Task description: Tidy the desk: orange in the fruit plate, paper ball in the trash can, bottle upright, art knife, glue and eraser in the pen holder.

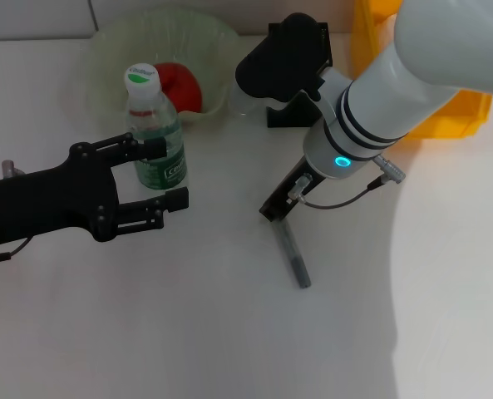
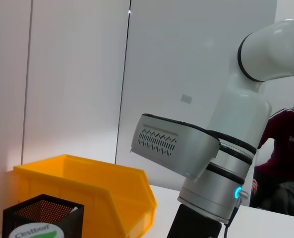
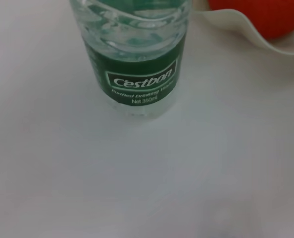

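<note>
The bottle (image 1: 155, 125) stands upright by the fruit plate (image 1: 113, 50), its label in the upper part of the right wrist view (image 3: 137, 54). My left gripper (image 1: 168, 174) is open, its fingertips in front of the bottle at about the height of its cap. The orange (image 1: 179, 86) lies in the plate, as the right wrist view also shows (image 3: 265, 17). A grey art knife (image 1: 293, 251) lies flat on the table, and my right gripper (image 1: 275, 208) is tipped down at its far end. The black mesh pen holder (image 1: 300, 79) stands behind the right arm. Paper ball, glue and eraser are out of view.
A yellow bin (image 1: 446, 116) sits at the back right, next to the pen holder (image 2: 42, 213). The right arm (image 2: 226, 163) reaches across the middle of the table. A person in red (image 2: 288, 148) sits in the background.
</note>
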{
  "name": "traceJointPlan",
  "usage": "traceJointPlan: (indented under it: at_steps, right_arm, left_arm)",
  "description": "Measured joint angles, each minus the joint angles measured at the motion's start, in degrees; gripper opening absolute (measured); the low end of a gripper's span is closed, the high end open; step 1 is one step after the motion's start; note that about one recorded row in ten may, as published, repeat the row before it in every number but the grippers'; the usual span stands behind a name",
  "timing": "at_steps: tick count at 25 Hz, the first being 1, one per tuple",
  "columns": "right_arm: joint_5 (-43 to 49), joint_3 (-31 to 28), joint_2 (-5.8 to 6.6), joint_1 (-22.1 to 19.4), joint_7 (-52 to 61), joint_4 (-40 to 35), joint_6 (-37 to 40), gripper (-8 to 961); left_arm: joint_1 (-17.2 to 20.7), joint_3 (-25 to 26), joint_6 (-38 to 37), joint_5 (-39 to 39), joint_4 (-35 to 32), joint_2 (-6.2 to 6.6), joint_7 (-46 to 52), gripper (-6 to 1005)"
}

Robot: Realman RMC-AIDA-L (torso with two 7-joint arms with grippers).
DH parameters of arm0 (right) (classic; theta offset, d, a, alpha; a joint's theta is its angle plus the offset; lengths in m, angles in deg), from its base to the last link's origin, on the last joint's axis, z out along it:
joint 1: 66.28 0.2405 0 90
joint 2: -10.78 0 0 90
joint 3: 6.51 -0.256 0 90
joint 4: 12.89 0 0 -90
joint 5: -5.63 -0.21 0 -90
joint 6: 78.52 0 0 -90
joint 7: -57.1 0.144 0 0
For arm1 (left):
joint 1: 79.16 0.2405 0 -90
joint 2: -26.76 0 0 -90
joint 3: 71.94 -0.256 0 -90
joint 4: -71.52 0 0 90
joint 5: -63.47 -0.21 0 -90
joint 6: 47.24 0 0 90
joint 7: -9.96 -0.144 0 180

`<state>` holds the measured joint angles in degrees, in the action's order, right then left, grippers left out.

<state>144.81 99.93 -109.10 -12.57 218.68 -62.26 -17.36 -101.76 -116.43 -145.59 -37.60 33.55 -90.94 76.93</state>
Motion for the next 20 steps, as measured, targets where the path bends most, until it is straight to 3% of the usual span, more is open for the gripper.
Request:
traceJointPlan:
  at_steps: [10, 20]
  right_arm:
    - [-0.38, 0.65, 0.0, -0.12, 0.04, 0.18, 0.0, 313]
    - [-0.41, 0.53, 0.0, -1.18, -0.21, -1.79, 0.12, 150]
  left_arm:
    - [0.02, -0.07, 0.0, 0.0, 0.0, -0.05, -0.09, 783]
    - [0.02, -0.07, 0.0, 0.0, 0.0, -0.08, -0.09, 783]
